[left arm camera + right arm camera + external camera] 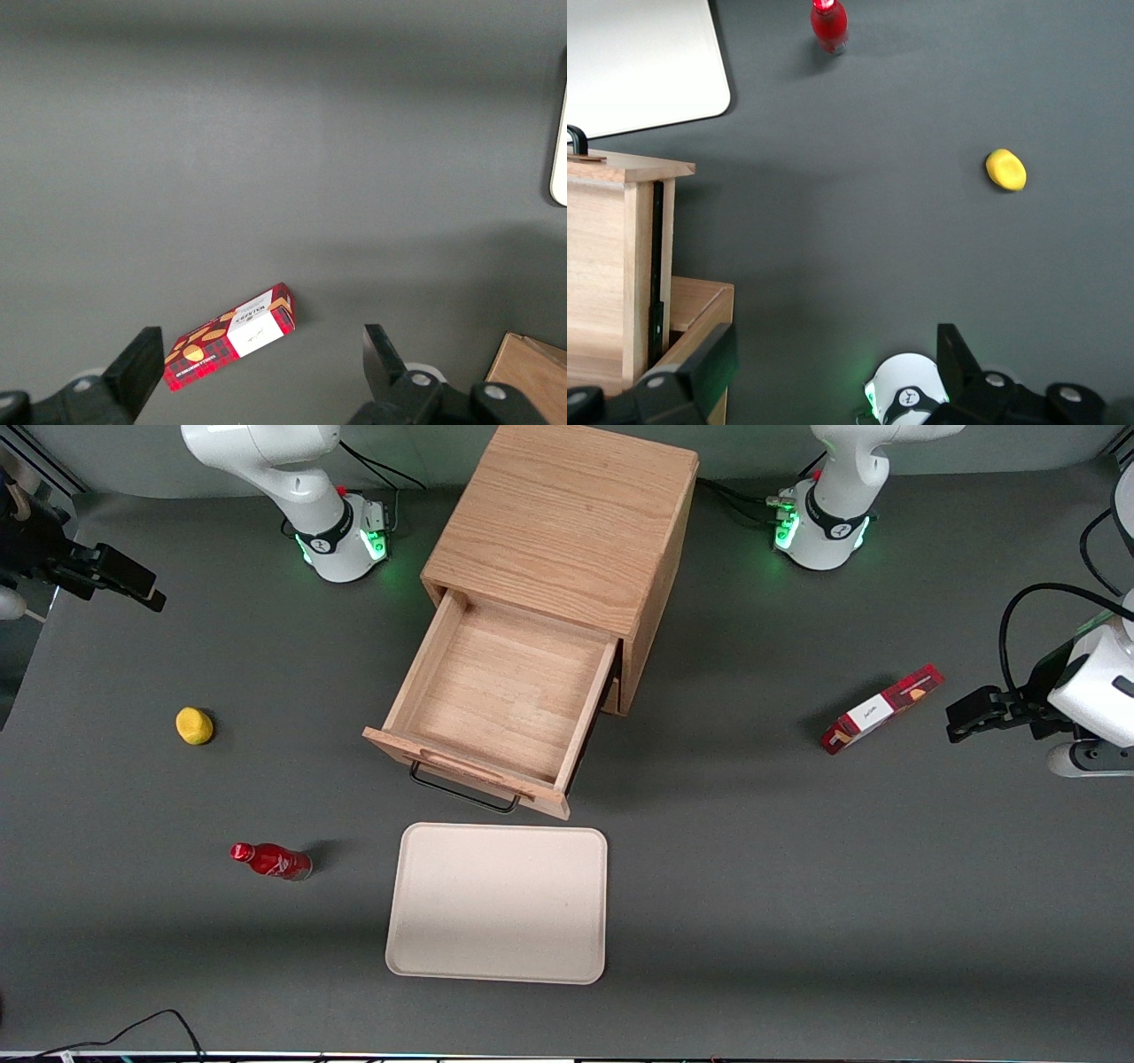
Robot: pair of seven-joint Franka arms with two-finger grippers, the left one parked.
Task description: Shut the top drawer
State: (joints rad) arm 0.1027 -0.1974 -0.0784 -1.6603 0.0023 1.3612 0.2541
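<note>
Hovering well apart from the wide-open top drawer (pixel 500 695), the gripper (pixel 833 372), jaws spread wide and empty, must next reach its front and push.

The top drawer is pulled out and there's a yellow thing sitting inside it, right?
Not quite. The top drawer is pulled out, but it is empty. The front view shows the yellow thing lying on the table, toward the working arm's end. The right arm's end effector hangs open above that end of the table, away from the drawer.
</note>
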